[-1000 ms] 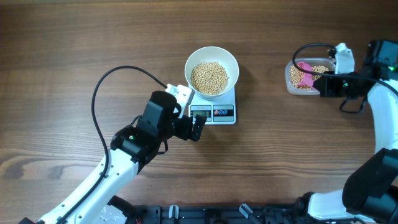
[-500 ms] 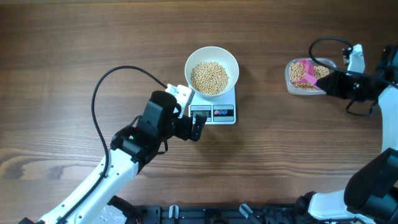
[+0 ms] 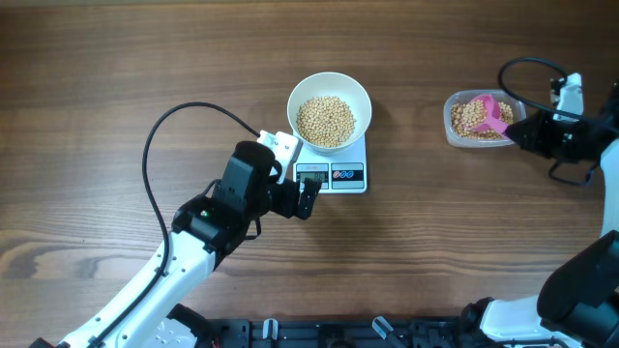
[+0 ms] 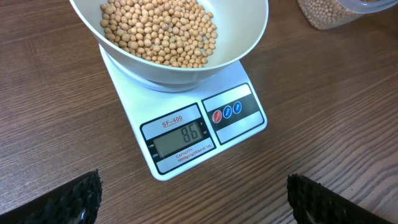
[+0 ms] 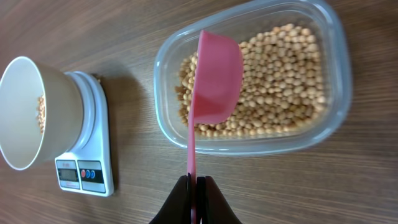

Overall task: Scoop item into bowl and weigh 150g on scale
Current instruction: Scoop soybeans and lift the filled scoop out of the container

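The white bowl (image 4: 241, 30) stands on the platform of the white digital kitchen scale (image 3: 350, 162), just above the middle of the overhead frame. It covers most of the platform and leaves the front strip bare. A heap of tan-yellow beans (image 3: 326, 120) lies in its bottom, well below the rim. On the front strip, in the left wrist view, the grey display (image 4: 180, 135) reads 86. Beside it, to the right, is a dark button panel (image 4: 227, 112) with one red and two blue round buttons.

The left fingers (image 4: 78, 198) stand wide apart and hold nothing. Their dark tips show in the two lower corners of the left wrist view, with the scale's front edge between and above them. From overhead they sit just below the display, well above the wooden bench (image 3: 116, 68).

At the upper right of the overhead frame, well apart from the scale, a clear plastic tub (image 5: 336, 74) with rounded corners rests on the bench, holding more of the same beans across its floor. The right fingers (image 5: 174, 208) are pressed together on the thin handle of a pink scoop (image 5: 214, 78). The scoop's cup reaches over the tub's near rim and lies above the beans on that side. Its outer side faces the wrist camera, so whether it carries beans, or touches those under it, cannot be told.
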You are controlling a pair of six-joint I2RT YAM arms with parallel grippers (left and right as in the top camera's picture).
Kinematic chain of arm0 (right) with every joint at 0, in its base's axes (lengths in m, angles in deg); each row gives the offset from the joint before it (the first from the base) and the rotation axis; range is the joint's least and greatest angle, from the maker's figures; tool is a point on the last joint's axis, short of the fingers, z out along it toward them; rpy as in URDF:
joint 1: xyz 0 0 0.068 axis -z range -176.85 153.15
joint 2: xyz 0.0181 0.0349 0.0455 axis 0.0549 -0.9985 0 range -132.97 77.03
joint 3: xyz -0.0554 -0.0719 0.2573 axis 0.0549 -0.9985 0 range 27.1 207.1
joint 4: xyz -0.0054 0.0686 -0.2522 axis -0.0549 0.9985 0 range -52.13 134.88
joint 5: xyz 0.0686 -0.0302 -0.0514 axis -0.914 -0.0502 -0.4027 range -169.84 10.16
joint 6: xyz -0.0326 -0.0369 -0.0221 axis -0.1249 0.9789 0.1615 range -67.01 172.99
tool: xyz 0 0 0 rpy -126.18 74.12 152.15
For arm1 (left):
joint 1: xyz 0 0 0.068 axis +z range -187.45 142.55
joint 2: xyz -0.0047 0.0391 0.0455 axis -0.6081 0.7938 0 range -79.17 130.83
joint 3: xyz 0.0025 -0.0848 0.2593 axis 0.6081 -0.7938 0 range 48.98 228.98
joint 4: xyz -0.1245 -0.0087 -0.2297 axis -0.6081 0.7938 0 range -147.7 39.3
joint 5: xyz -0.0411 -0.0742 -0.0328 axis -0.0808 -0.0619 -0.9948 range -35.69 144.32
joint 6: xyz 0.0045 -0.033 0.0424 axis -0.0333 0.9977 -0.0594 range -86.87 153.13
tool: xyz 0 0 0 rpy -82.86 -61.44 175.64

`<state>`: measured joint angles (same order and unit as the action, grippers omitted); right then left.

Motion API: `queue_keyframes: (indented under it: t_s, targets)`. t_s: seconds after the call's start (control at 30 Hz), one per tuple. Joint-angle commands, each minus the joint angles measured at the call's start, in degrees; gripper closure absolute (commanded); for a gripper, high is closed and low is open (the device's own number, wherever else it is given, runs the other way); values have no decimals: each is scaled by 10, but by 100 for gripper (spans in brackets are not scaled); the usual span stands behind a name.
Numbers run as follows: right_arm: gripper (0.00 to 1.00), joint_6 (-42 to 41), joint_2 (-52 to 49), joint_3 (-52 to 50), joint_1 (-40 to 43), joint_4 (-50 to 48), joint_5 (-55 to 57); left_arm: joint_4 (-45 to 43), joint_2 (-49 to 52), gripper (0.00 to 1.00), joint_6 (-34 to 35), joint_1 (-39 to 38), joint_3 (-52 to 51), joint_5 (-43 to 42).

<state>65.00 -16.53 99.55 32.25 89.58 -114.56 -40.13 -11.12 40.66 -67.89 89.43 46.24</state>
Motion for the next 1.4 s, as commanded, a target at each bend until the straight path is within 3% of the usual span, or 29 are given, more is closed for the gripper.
queue_keyframes:
  t_s: [0.0,0.63,1.1,1.37]
  targets:
    - [96,-13,-8,-6,18,1,-21,0,2,0,-13,-2,-3,-9]
    - [96,-32,-8,-6,137,20,-297,0,2,0,-13,-2,-3,-9]
    - [96,-30,-7,-6,128,97,-442,0,2,0,-13,-2,-3,-9]
    - [96,-32,-7,-6,30,109,-464,0,2,0,-13,-2,-3,-9]
